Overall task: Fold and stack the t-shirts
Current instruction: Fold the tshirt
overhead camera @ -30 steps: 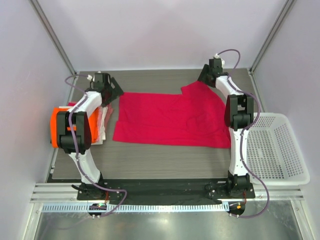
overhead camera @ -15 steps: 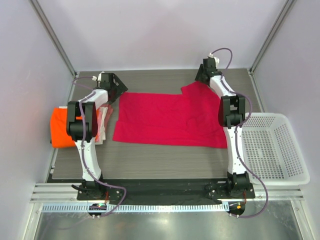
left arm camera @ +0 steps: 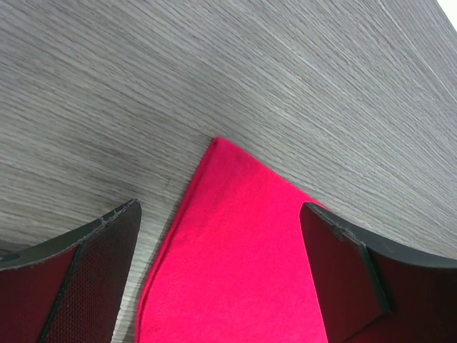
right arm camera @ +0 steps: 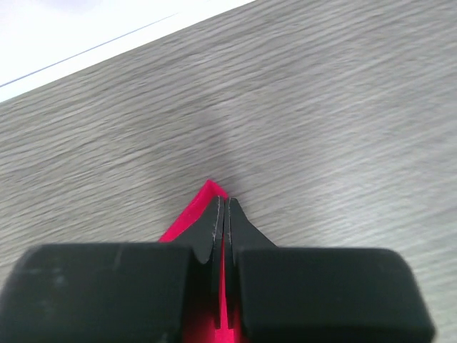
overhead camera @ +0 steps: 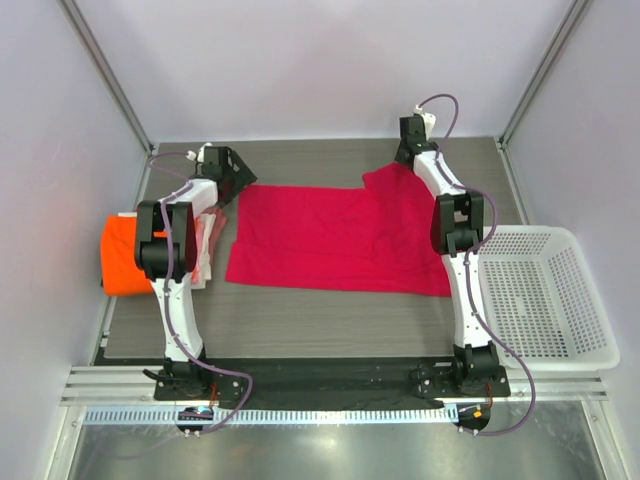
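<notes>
A large crimson-red t-shirt (overhead camera: pixel 340 240) lies spread flat across the middle of the table. My left gripper (overhead camera: pixel 237 172) is open at its far-left corner. In the left wrist view that red corner (left arm camera: pixel 235 257) sits between the wide-apart fingers (left arm camera: pixel 93 271), untouched. My right gripper (overhead camera: pixel 405 157) is at the shirt's far-right corner. In the right wrist view its jaws (right arm camera: pixel 226 207) are shut on the red cloth (right arm camera: pixel 191 213), whose tip peeks out past them. An orange t-shirt (overhead camera: pixel 120 255) lies folded at the left edge, with a pale pink one (overhead camera: pixel 210 240) beside it.
A white lattice basket (overhead camera: pixel 545 300) stands off the table's right side. Grey walls and metal posts close in the back and sides. Bare wood-grain table (overhead camera: pixel 300 320) runs along the front of the red shirt.
My right gripper has closed on the red shirt's far-right corner. My left arm swung toward the far-left corner, uncovering the orange shirt, and stays open.
</notes>
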Motion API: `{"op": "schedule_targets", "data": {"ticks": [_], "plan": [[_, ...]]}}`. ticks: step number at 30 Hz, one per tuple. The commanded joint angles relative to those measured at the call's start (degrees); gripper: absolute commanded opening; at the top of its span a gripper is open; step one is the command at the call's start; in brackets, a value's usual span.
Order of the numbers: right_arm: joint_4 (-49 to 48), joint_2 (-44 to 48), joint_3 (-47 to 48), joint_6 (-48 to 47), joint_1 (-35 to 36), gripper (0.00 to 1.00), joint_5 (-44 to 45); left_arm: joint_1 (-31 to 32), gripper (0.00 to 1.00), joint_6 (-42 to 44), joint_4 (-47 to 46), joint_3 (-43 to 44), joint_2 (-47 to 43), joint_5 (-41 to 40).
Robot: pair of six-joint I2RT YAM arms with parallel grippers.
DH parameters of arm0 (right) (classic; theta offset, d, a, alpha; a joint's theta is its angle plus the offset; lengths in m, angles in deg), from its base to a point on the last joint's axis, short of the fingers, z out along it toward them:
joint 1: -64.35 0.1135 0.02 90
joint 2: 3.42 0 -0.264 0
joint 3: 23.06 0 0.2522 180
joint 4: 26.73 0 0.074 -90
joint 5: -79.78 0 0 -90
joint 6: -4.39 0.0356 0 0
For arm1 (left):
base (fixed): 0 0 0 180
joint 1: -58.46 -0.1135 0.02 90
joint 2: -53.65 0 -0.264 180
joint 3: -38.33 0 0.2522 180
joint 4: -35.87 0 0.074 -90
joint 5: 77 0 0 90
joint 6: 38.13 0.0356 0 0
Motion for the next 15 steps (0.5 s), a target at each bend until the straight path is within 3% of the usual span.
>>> {"op": "schedule_targets", "data": {"ticks": [1, 11, 15], "plan": [[2.93, 1.48, -0.18, 0.44, 0.32, 0.01, 7.84, 0.12, 0.92, 0.86, -2.21, 1.17, 1.1, 0.5], [0.91, 3.25, -3.26, 0.71, 0.06, 0.01, 6.89, 0.21, 0.74, 0.6, -2.21, 8.38, 8.74, 5.42], [0.91, 3.16, -3.44, 0.97, -0.03, 0.01, 6.8, 0.47, 0.55, 1.21, 1.56, 11.1, 10.59, 5.16]]}}
